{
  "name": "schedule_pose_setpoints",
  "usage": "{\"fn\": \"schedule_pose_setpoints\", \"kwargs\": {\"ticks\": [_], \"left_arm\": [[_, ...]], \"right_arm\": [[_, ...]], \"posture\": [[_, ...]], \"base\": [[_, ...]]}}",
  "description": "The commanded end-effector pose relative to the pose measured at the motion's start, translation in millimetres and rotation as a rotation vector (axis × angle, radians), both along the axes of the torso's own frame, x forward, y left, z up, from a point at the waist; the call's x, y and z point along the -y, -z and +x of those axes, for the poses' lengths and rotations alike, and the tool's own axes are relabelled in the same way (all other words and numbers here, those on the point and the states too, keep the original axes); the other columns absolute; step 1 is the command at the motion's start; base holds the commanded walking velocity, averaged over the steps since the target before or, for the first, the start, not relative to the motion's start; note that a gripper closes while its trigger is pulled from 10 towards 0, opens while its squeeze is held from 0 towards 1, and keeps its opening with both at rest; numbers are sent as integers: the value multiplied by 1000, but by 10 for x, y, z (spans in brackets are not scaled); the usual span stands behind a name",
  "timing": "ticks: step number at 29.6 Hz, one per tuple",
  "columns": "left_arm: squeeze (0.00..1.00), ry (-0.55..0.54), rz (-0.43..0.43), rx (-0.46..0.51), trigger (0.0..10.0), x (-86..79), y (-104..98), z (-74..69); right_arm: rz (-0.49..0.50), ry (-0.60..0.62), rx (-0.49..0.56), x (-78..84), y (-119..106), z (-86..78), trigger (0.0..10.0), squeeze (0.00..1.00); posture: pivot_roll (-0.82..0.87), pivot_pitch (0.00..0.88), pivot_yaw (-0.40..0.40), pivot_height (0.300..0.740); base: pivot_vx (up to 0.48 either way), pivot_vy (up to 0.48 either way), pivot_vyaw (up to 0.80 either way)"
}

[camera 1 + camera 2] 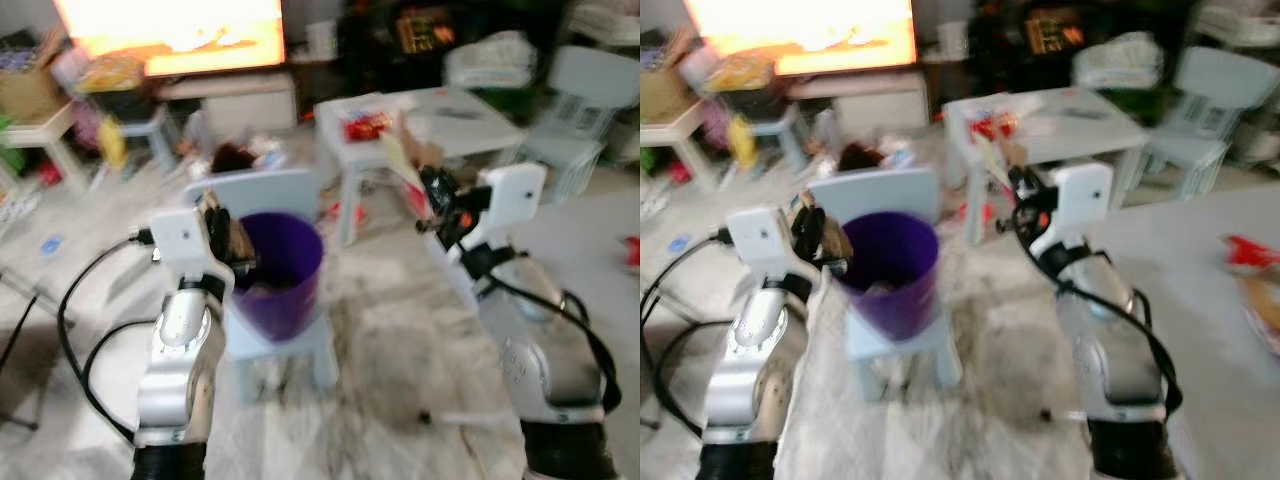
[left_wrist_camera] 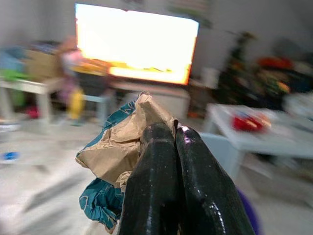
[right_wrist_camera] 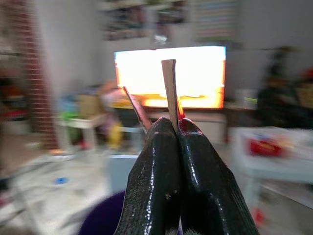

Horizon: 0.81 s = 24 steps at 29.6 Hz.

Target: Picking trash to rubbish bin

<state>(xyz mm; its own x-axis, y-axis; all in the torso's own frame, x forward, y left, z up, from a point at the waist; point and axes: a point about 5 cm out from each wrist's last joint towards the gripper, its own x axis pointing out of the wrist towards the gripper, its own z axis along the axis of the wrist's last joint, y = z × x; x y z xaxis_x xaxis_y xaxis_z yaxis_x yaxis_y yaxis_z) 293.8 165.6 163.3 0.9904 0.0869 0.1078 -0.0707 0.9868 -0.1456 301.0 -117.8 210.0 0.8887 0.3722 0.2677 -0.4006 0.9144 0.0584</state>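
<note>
A purple bin (image 1: 283, 268) stands on a small pale-blue chair (image 1: 262, 195) in front of me. My left gripper (image 1: 226, 238) sits at the bin's left rim, shut on a crumpled brown-and-teal paper wad (image 2: 116, 152), with its fingertips (image 2: 157, 132) pressed together. My right gripper (image 1: 437, 192) is raised to the right of the bin, over the floor. It is shut on a red-and-tan piece of opened cardboard that sticks out beyond the fingers (image 3: 193, 134). That same piece (image 1: 400, 160) points toward the white table. Some trash lies inside the bin.
A low white table (image 1: 470, 130) with a red packet (image 1: 366, 126) stands behind and to the right. Beside it is a white chair (image 1: 580, 85). A bright TV (image 1: 170, 35) and toy clutter fill the back left. Black cables (image 1: 75, 330) trail on the left floor.
</note>
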Motion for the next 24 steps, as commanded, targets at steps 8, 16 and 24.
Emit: {"fn": "schedule_pose_setpoints", "kwargs": {"ticks": [8,16,24], "left_arm": [[0,37,-22,6,0,96,-22,6],[0,35,-39,4,0,93,-11,10],[0,32,-54,8,0,71,-15,12]], "right_arm": [[6,33,14,95,-36,-4,0,0],[3,32,15,101,-41,-1,0,0],[3,22,15,80,-43,6,0,0]], "posture": [[44,0,-5,740],[44,0,-9,740],[48,0,-11,740]], "base": [[0,0,0],[0,0,0],[0,0,0]]}}
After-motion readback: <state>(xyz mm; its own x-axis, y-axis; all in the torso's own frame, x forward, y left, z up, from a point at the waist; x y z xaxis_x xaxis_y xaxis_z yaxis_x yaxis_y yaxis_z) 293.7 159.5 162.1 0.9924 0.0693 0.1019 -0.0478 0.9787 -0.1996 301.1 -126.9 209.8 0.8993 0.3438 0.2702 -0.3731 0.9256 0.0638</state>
